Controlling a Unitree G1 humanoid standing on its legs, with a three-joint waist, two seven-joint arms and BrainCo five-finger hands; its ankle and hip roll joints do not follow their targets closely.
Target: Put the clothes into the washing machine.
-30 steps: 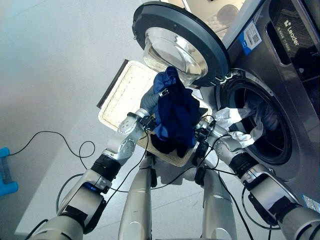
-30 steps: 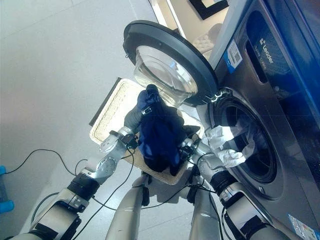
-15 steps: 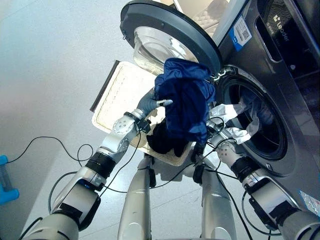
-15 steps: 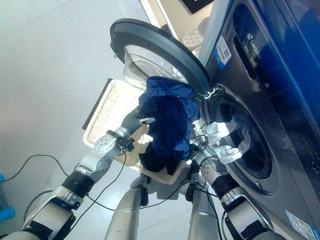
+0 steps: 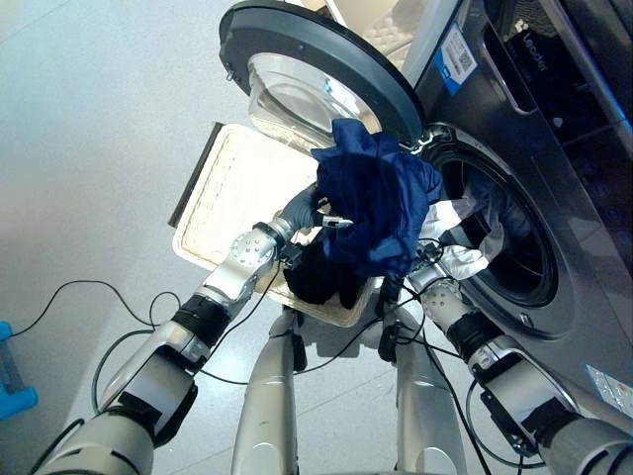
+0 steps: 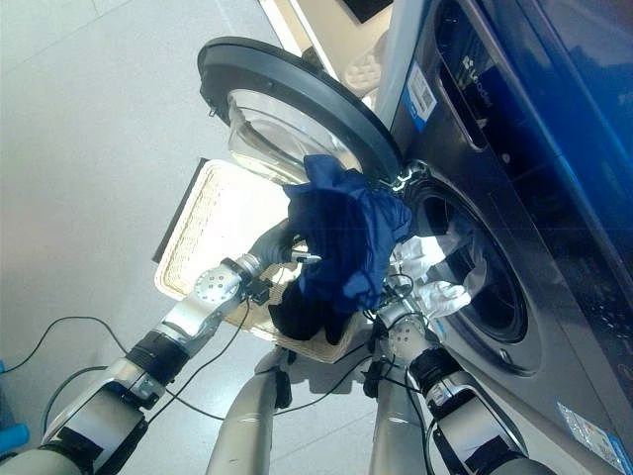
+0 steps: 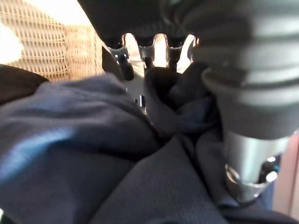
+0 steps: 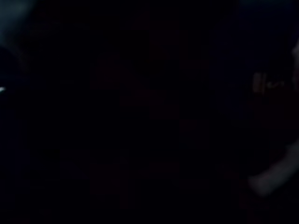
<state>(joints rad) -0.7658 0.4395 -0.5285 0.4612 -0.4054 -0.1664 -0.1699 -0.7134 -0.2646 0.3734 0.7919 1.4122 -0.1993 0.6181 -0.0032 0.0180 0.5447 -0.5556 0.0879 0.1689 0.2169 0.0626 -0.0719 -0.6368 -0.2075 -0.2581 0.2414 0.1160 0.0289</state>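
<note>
Lifting a dark blue garment up beside the drum opening of the washing machine, the robot is partway through loading, judging by what lies where. The left hand is open at the blue cloth, its fingers spread in the left wrist view. The right hand is sitting under the hanging cloth, and whether it is gripping cannot be told. White and bluish clothes are already lying in the drum, some spilling over the lip. The round door is standing wide open. A dark garment is waiting in the wicker basket on the floor below, so at least that piece remains, and the blue one is not yet inside.
</note>
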